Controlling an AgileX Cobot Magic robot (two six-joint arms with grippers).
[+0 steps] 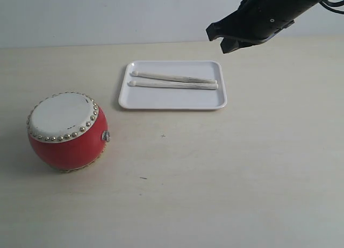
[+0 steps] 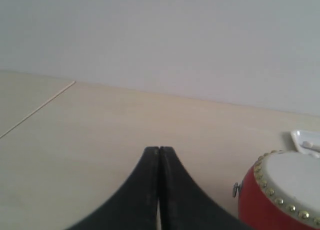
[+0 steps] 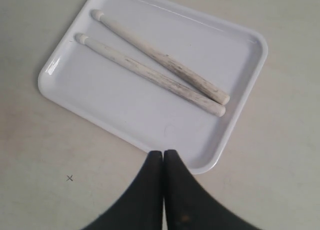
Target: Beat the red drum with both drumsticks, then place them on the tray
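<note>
Near red drum (image 2: 280,200), left fingers (image 2: 145,190) pressed together, wrist view only

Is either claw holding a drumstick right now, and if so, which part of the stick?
Nothing is held. Both drumsticks lie side by side in the tray. The left claw and the right claw are shut with nothing between them.

1. This looks like a robot test bench, probably in a lab.
2. The pale table (image 1: 242,178) is plain, and behind it stands a plain light wall (image 1: 107,16).
3. A black robot arm (image 1: 269,14) hangs over the table — the rest of the room is out of view.
</note>
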